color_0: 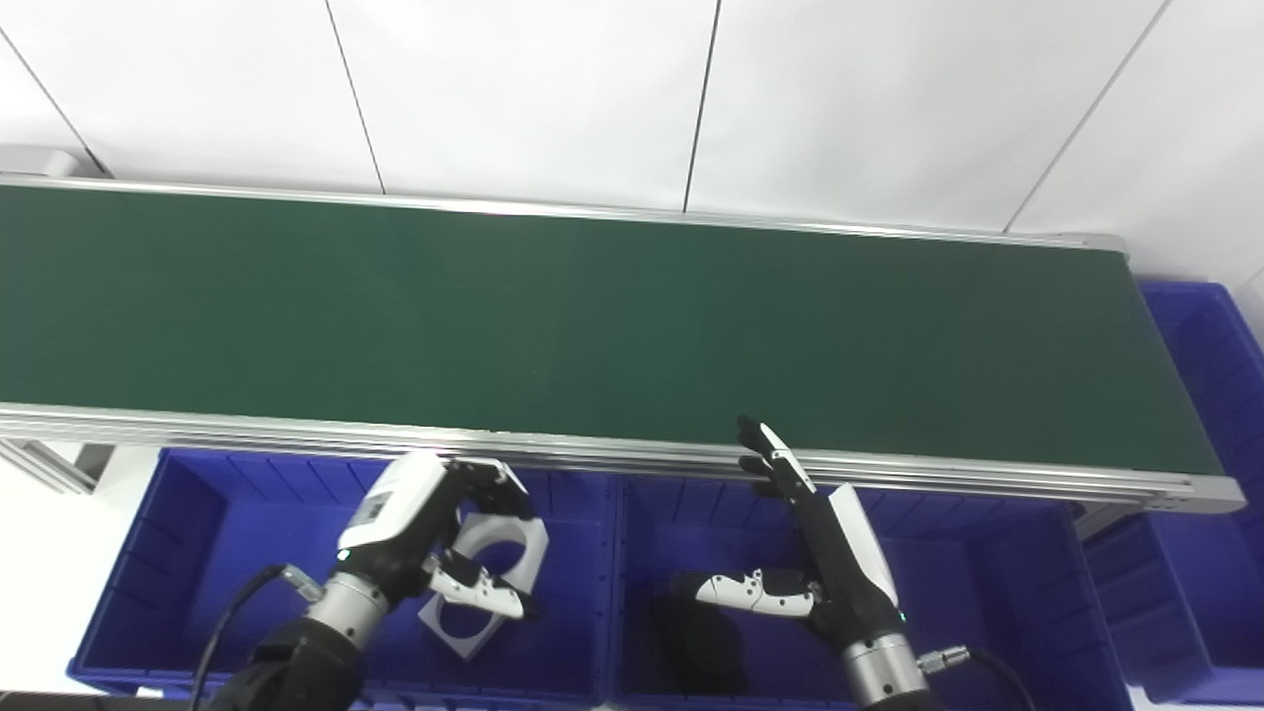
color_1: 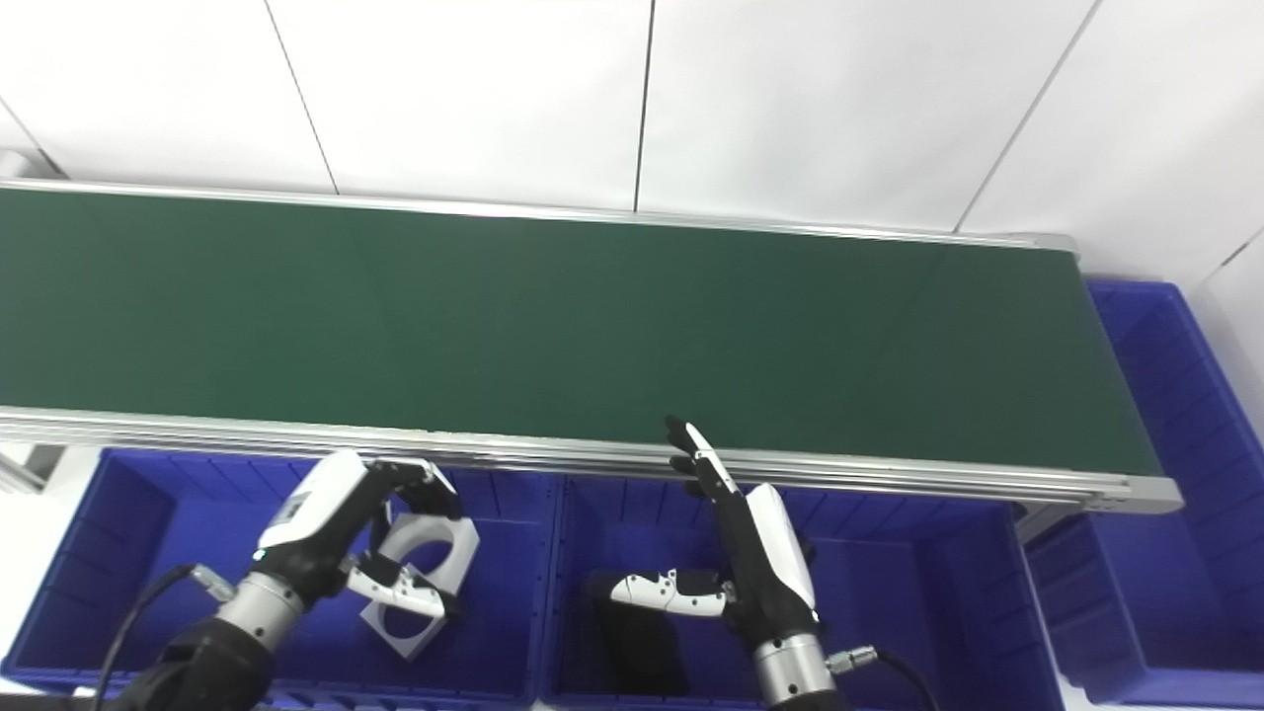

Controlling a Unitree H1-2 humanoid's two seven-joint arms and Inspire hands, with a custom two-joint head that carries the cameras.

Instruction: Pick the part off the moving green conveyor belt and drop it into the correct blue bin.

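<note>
The green conveyor belt [color_0: 592,316] carries no part in view. My left hand [color_0: 425,533] hangs over the left blue bin [color_0: 178,553]. Its fingers curl over the top edge of a white plate-like part with round holes [color_0: 509,548], and its thumb crosses the part's front; the part is tilted, low inside the bin. It also shows in the right eye view [color_1: 444,553]. My right hand [color_0: 820,553] is open over the middle blue bin [color_0: 987,592], fingers pointing up to the belt's near rail and thumb pointing left, holding nothing.
A dark object [color_0: 696,642] lies in the middle bin under my right thumb. A third blue bin [color_0: 1210,395] stands past the belt's right end. The aluminium rail [color_0: 592,454] runs along the belt's near edge above the bins. A white wall is behind.
</note>
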